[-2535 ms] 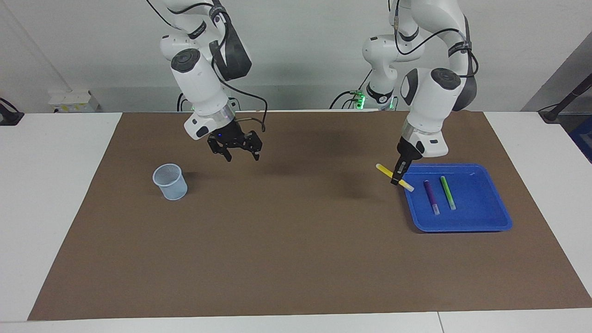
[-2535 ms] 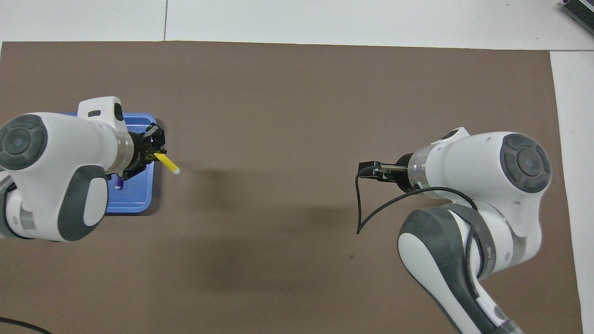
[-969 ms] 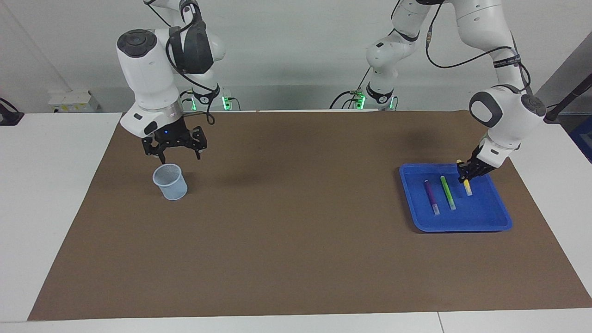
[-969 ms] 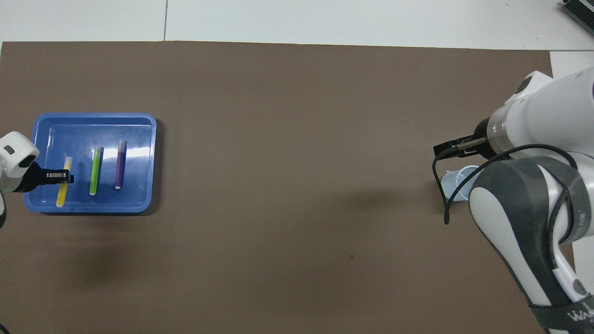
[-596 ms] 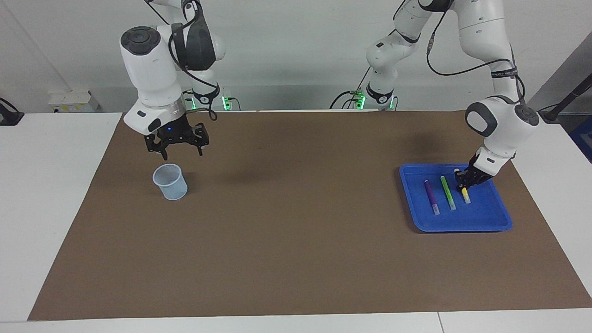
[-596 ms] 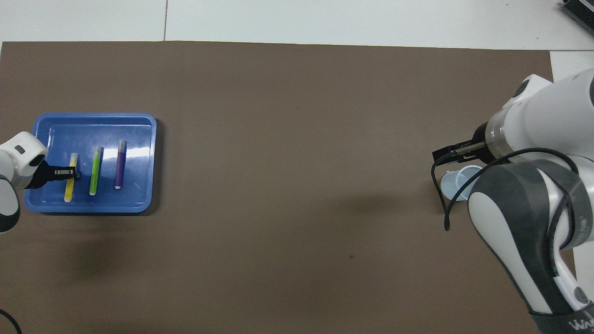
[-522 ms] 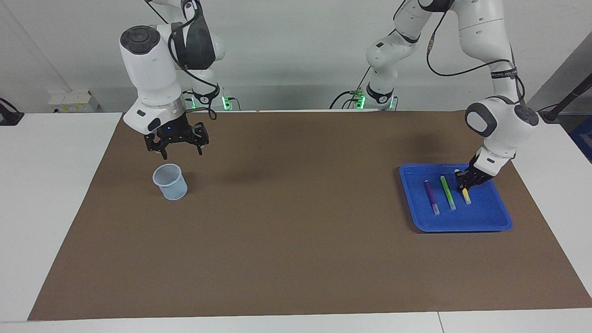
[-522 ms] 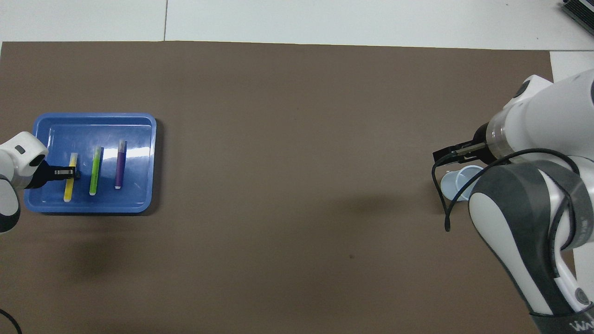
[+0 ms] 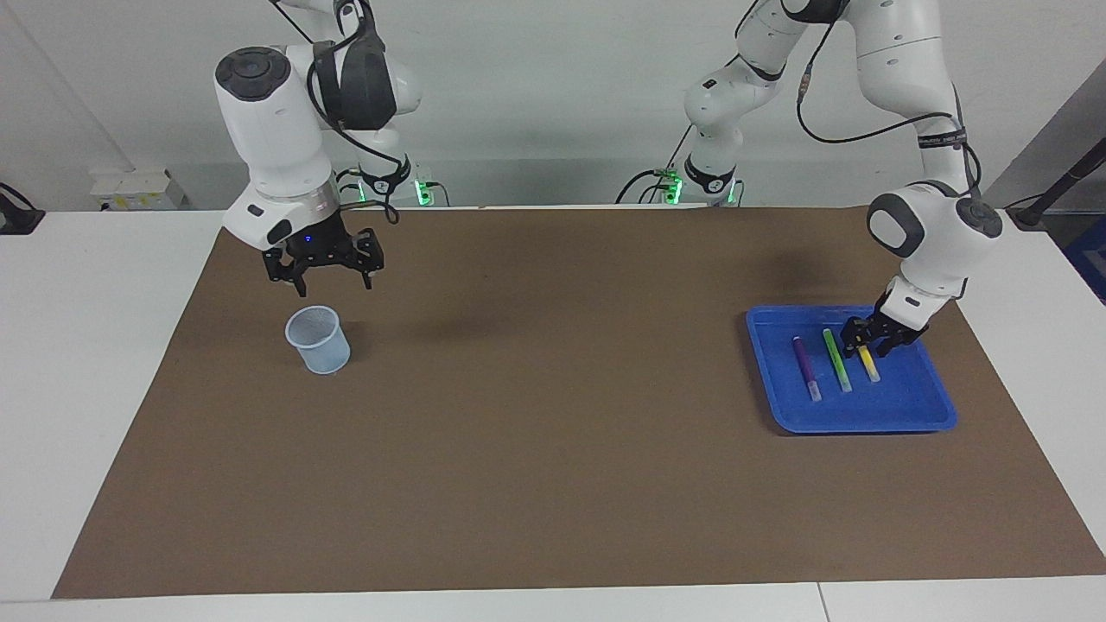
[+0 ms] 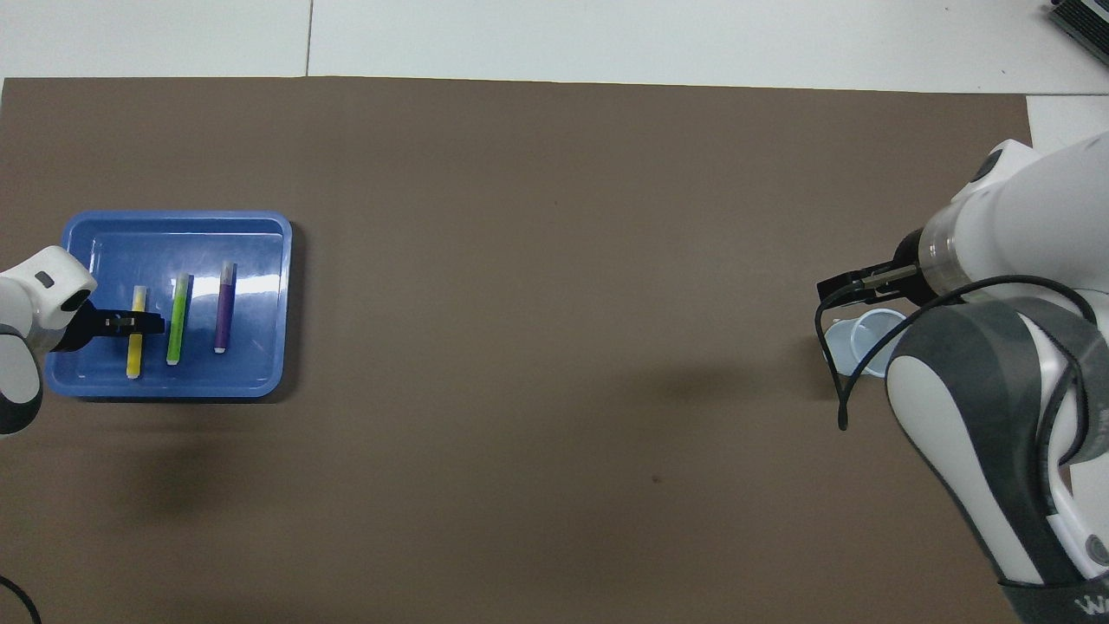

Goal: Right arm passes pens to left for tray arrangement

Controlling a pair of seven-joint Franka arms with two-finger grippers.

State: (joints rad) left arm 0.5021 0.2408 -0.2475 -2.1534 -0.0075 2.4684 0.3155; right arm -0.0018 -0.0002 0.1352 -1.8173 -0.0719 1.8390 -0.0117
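The left gripper (image 9: 871,346) sits low inside the blue tray (image 9: 916,406) at the left arm's end of the worktop, its jaws spread apart and straddling the yellow pen (image 9: 868,365), which appears to lie flat on the tray floor. The green pen (image 9: 836,359) lies just beside it, and the purple pen (image 9: 806,368) beside that, toward the right arm's end; all three run roughly parallel. From across the worktop it is hard to be sure whether a fingertip is touching the yellow pen or stands just clear of it.

The right gripper (image 9: 321,266) hangs over the worktop close to the pale-blue cup (image 9: 320,339), jaws spread and holding nothing; that arm waits.

With all three pens in the tray, the arranging looks nearly finished, and the main risk lies in the left arm's retreat. One jaw stands in the narrow lane between the yellow and green pens, so any sideways drift while lifting could nudge the green pen out of line or roll the yellow one. A straight upward exit seems safest. If the yellow pen clings to a pad, it could be dragged or tipped against the tray's rim. At the right arm's end, a low sweep of the right gripper could knock the light cup over.
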